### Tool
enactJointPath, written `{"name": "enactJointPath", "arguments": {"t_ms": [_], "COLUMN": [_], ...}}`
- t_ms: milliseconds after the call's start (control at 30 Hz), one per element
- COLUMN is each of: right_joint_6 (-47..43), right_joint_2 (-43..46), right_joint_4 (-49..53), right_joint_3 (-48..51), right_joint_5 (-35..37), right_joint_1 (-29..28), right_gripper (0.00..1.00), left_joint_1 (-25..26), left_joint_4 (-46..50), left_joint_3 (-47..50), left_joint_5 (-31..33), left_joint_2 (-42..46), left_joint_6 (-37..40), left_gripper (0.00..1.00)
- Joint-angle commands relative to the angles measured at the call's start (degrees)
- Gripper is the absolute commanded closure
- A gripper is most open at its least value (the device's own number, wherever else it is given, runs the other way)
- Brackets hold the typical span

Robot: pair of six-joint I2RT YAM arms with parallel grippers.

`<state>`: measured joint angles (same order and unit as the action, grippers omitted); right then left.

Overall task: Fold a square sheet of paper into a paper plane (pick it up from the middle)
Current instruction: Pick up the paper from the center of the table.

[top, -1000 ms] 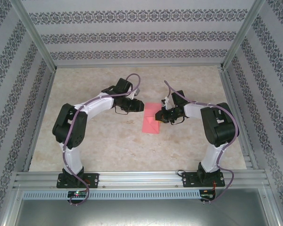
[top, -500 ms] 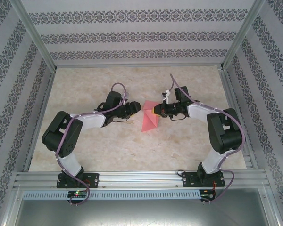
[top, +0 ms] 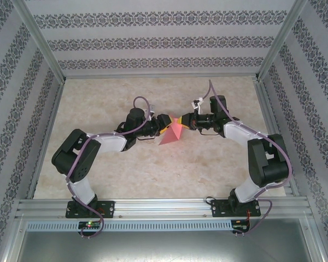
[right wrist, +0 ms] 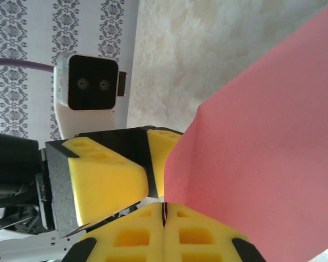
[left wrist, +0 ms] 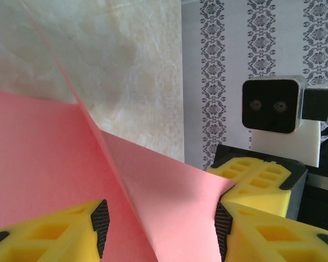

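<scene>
Beige marbled stone formed the surface (top: 126, 169), closed in by patterned wallpaper walls (top: 153, 41). Both arms pointed inward over its middle, tip to tip, crowding the paper from either side. Between them hung the square sheet of paper (top: 172, 135), bent along a crease into a triangle, its long axis slanting down toward the near left, point lowest. The right hand (top: 186, 123) pinched its upper corner, fingers pressed together. The left hand (top: 165, 121) stood spread, with the crease running between its fingers.

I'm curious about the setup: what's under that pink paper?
Beige marbled tabletop surrounds the thin salmon-pink paper sheet; whatever lies directly beneath it is covered from above.
</scene>
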<state>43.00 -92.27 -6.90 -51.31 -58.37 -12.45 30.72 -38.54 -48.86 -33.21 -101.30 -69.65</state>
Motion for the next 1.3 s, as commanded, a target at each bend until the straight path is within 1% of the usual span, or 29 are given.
{"name": "enactJointPath", "arguments": {"t_ms": [0,100,233,700,967,1267], "right_joint_6": [2.79,2.71,3.15,1.4,0.61,-1.7], "right_joint_2": [1.13,0.47,-0.62,-2.21,-2.65,-2.72], "right_joint_4": [-4.01,-4.09,-5.41,-4.0,-3.07,0.23], "right_joint_3": [1.22,1.57,2.53,3.95,4.2,3.94], "right_joint_5": [-2.28,-2.11,-2.03,-1.05,-0.69,0.09], "right_joint_1": [0.69,1.06,1.72,2.96,3.09,3.19], "right_gripper": [0.99,0.99,1.0,0.99,0.99,0.99], "left_joint_1": [0.83,1.3,1.88,1.89,1.99,2.01], "left_joint_4": [-6.6,-9.54,-9.71,-1.36,3.17,6.88], "left_joint_3": [-2.18,-3.64,-5.23,-6.93,-7.55,-8.56], "left_joint_5": [-1.87,-3.73,-5.09,-6.17,-7.04,-8.06], "left_joint_2": [-2.37,-4.06,-5.35,-4.3,-3.82,-3.65], "left_joint_6": [-3.17,-5.35,-6.11,-2.69,-0.9,0.74], "left_gripper": [0.43,0.43,0.45,0.5,0.56,0.69]}}
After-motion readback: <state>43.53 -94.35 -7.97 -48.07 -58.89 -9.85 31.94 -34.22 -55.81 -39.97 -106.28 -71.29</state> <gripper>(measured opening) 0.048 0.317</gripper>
